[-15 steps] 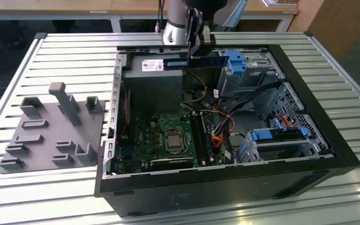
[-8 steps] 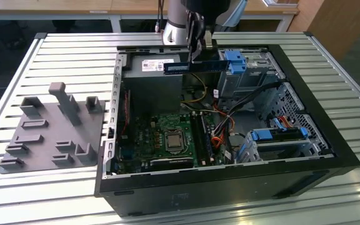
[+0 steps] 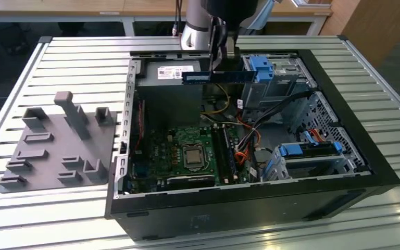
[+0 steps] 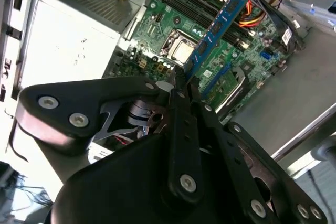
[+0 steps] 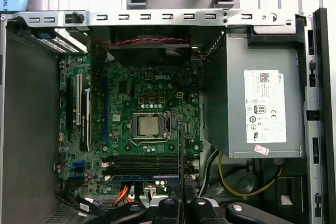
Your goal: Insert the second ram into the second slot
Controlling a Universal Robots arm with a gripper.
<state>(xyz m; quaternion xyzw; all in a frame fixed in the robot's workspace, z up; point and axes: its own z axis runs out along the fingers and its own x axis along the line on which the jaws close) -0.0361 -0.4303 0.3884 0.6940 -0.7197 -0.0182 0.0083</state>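
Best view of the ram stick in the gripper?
Second wrist view: the ram stick runs lengthwise out of the gripper, blue face showing. Exterior view shows it small, a horizontal strip over the open case. First wrist view: at most a thin edge-on line.

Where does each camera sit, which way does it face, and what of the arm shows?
Exterior view: off the arm, looking down into the open black computer case; the silver-and-black arm shows.
Second wrist view: on the arm, sighting along the black gripper, shut on the thin blue-green memory stick.
First wrist view: on the arm, facing down into the case; gripper links show.
All share the green motherboard.
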